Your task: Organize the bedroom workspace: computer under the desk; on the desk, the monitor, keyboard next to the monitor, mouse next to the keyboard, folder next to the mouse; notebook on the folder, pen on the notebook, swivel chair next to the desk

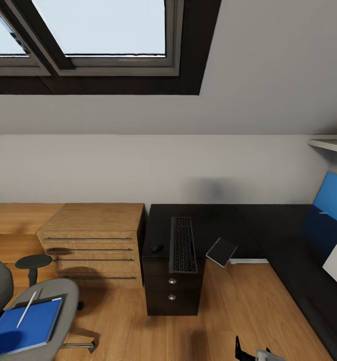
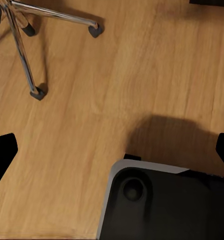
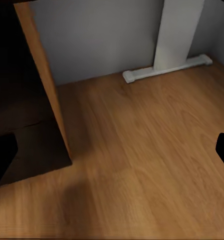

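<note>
Nearest the head camera, the right gripper (image 1: 253,352) pokes up at the bottom edge; too little shows to tell how its fingers stand. At lower left the chair (image 1: 63,306) carries the blue folder (image 1: 25,326) with a pen (image 1: 26,309) across it. Beyond, the desk (image 1: 268,225) bears the keyboard (image 1: 183,244) lengthwise above its drawers, the mouse (image 1: 156,247) just beside it on the side of the wooden cabinet (image 1: 95,240). A small grey box (image 1: 221,251) sits past the keyboard's other side; whether it is the computer, I cannot tell.

Left wrist view: black fingertips (image 2: 3,152) at both picture edges, spread wide with nothing between them, over wood floor (image 2: 92,100), the chair's chrome legs and casters (image 2: 38,93), and a grey-rimmed black robot part (image 2: 166,205).

Right wrist view: fingertips (image 3: 2,155) likewise apart and empty, above floor, with a wooden panel (image 3: 42,75) and a white desk leg (image 3: 179,35) against the wall.
</note>
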Tool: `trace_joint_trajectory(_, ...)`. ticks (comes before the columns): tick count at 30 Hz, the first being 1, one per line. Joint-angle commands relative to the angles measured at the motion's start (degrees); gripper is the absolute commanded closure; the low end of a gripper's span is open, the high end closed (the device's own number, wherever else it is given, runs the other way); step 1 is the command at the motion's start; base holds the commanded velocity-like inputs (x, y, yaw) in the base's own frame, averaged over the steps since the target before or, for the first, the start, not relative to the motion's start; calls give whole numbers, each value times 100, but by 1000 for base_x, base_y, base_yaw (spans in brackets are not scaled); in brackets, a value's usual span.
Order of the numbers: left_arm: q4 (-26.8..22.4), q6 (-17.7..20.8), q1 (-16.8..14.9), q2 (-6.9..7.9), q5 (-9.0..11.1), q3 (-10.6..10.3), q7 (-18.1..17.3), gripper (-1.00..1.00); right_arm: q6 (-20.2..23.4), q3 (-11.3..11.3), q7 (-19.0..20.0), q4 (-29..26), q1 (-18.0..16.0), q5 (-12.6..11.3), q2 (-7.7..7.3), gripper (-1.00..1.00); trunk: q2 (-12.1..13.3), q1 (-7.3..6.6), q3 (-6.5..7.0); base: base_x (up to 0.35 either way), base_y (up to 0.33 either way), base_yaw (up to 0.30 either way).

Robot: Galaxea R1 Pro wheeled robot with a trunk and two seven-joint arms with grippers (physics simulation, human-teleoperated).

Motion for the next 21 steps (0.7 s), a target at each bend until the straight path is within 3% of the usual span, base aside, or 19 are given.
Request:
trace_joint_trajectory(1, -10, -11, 2, -4, 41, 7, -10, -100, 0, 51, -58, 2, -2, 9, 0, -100, -12, 3, -12, -77, -244, 250)
trace_joint_trajectory(10, -10, -7, -1, -7, 40, 7, 0, -100, 1, 50, -46, 106, -2, 12, -2, -100, -12, 3, -28, -176, -239, 249)
trace_joint_trajectory(21, -10, 9, 2, -7, 41, 3, -2, -100, 1, 56, -48, 164, -2, 5, 12, -100, -12, 3, -87, -326, -29, 143)
